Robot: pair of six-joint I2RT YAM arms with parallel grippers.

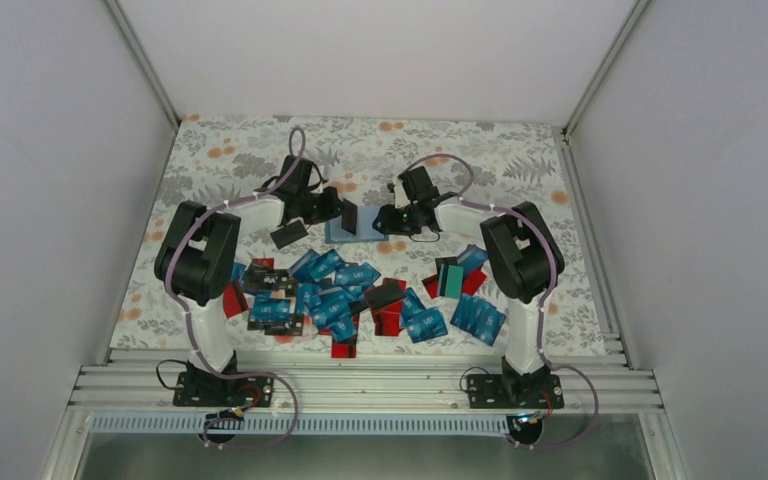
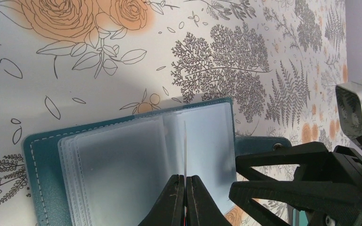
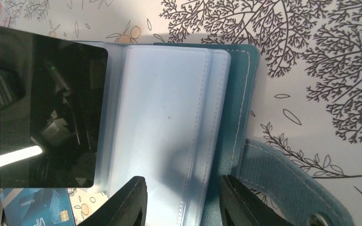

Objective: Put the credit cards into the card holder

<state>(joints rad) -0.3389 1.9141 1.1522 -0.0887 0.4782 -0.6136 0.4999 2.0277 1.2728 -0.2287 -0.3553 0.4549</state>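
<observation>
The teal card holder (image 1: pixel 365 228) lies open on the floral tabletop between both grippers, its clear sleeves (image 2: pixel 122 160) showing. My left gripper (image 2: pixel 185 178) is shut on a glossy black credit card (image 3: pixel 42 108), which the left wrist view shows edge-on (image 2: pixel 185 150) over the holder's middle sleeves. My right gripper (image 3: pixel 184 197) stands open over the holder's right half (image 3: pixel 169 117), one finger over the sleeves and the other over the teal cover edge. Several more credit cards (image 1: pixel 335 295), mostly blue with some red and black, lie heaped nearer the arms.
A second group of cards (image 1: pixel 478 315), with a teal one (image 1: pixel 450 280), lies by the right arm. The holder's snap strap (image 3: pixel 287 179) sticks out on the right. White walls close in the table on three sides.
</observation>
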